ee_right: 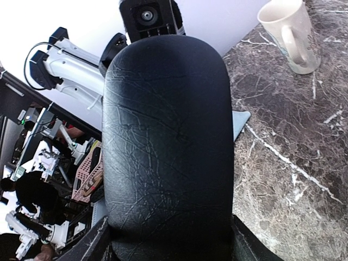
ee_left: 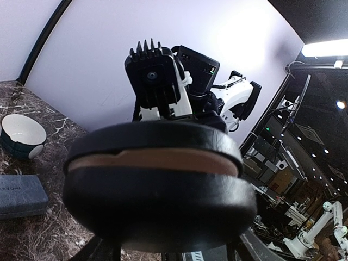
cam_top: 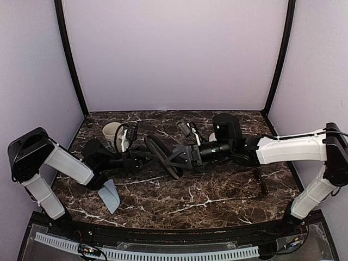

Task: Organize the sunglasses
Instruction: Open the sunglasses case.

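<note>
The left gripper (cam_top: pixel 140 156) and right gripper (cam_top: pixel 179 156) are both clasping the black case (cam_top: pixel 162 157), which is gaping slightly; whether sunglasses are lying inside, I cannot tell. A mug (cam_top: pixel 112 132) is sitting leftward and a grey case (cam_top: pixel 110 196) near the middle.

Top cam looks down from above and behind over the whole desk (cam_top: pixel 217 198); wrist cams face each other, both jammed up against the same black case (cam_top: pixel 163 156) (it fills both views).
</note>
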